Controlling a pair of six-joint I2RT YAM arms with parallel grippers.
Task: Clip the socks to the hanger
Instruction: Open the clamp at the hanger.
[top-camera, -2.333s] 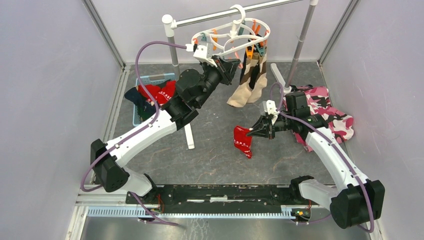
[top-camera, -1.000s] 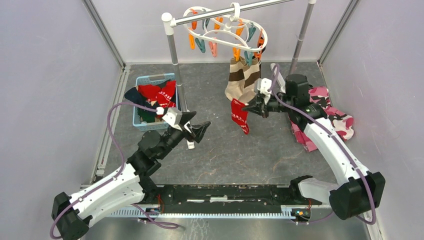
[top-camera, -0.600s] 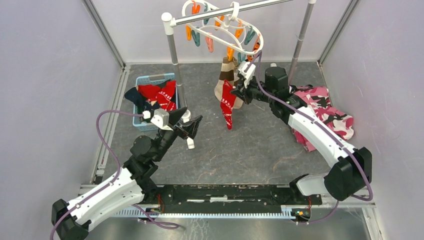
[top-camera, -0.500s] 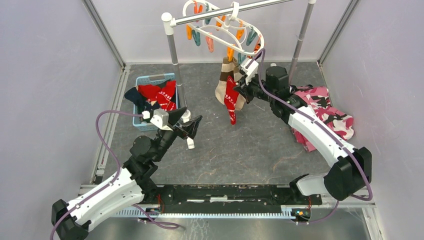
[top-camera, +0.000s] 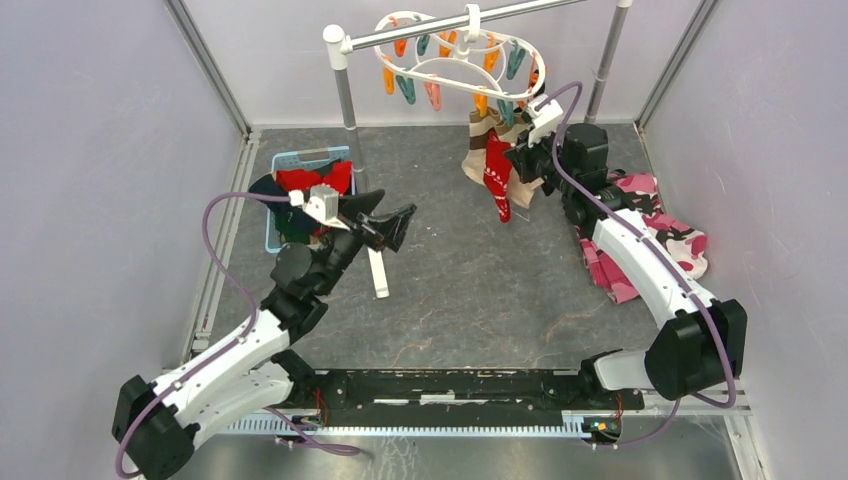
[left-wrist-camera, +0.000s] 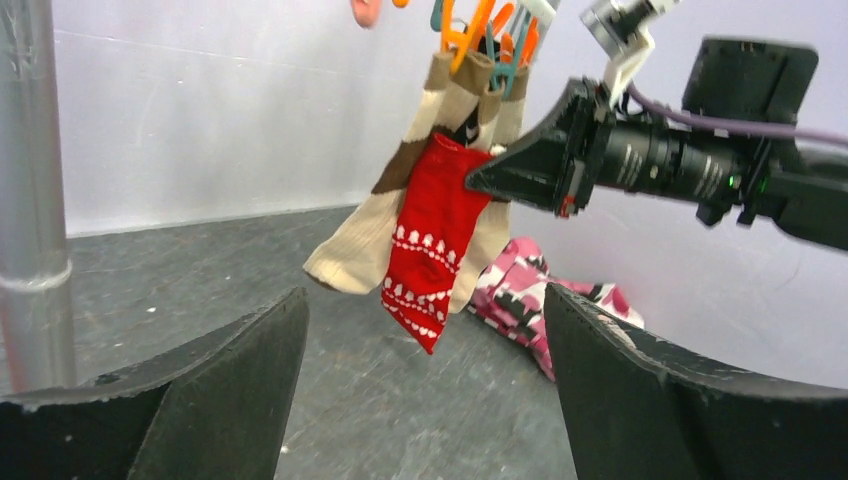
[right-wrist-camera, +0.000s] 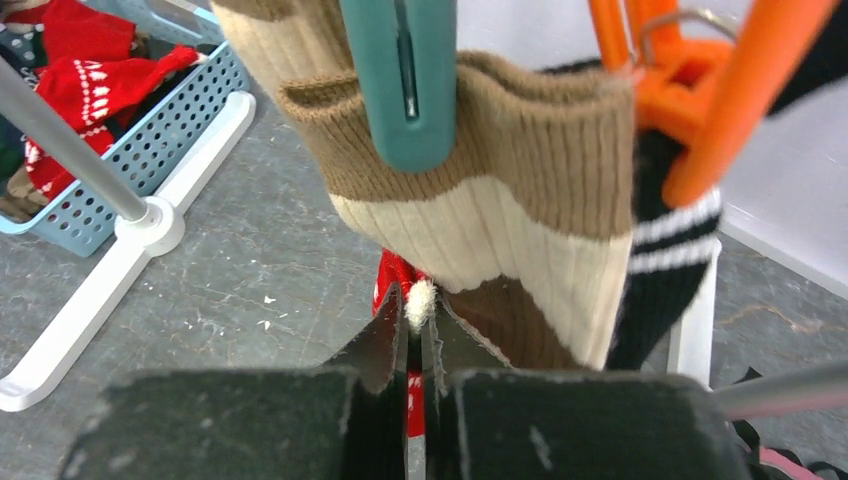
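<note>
The white ring hanger with orange and teal clothespins hangs from the metal pole. Beige-and-brown striped socks and a dark sock are clipped under it. My right gripper is shut on the cuff of a red patterned sock, held up against the hanging socks just below a teal clothespin. The red sock dangles free below the fingers. My left gripper is open and empty in mid-air, facing the hanger from the left. More socks lie in the blue basket.
The rack's upright pole and its white foot stand next to my left gripper. A pink camouflage cloth lies on the floor at the right under my right arm. Walls close in on the left, right and back.
My right gripper carried the red sock up and forward, to the clipped socks under the hanger. The hanger swung. My left gripper went down and opened wider.
</note>
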